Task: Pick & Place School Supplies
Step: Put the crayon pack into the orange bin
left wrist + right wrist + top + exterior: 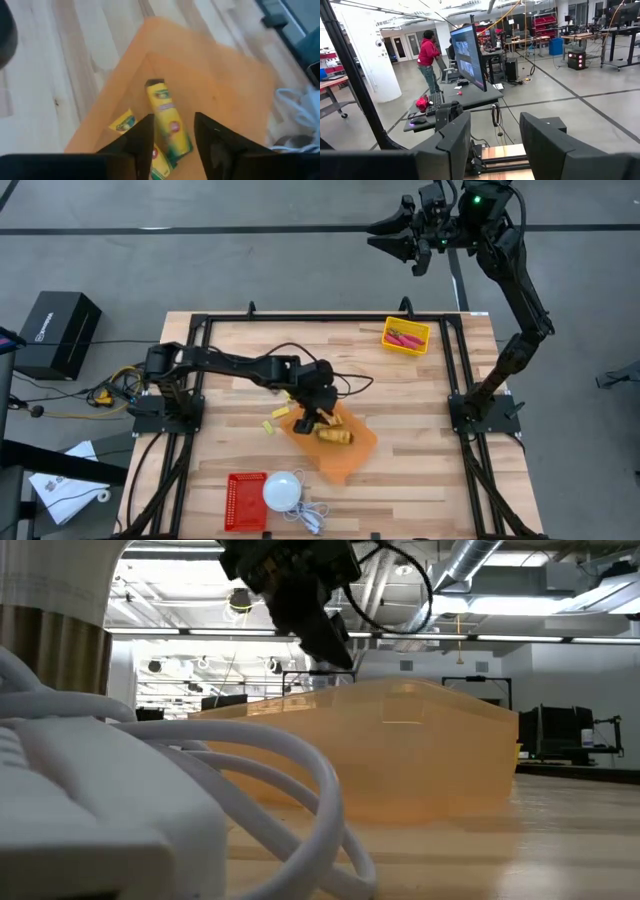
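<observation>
My left gripper [315, 418] is open over the far-left part of the orange bin [350, 452], fingers pointing down [172, 132]. In the left wrist view an orange-yellow packet [167, 122] lies flat on the bin floor, showing in the gap between the fingers. One more packet lies beside it. From the high view the packets [335, 436] are a small heap in the bin. Tiny yellow blocks [274, 420] lie on the table left of the bin. Red-handled scissors [404, 337] lie in the yellow bin. My right gripper [405, 240] is open, raised beyond the table's far edge.
A yellow bin [420, 345] stands near the far right corner. A red tray [245, 500] and a white dome [283, 488] with its cord [300, 770] sit at the near edge. Black frame rails [455, 370] run along the table's sides. Bare wood lies right of the orange bin.
</observation>
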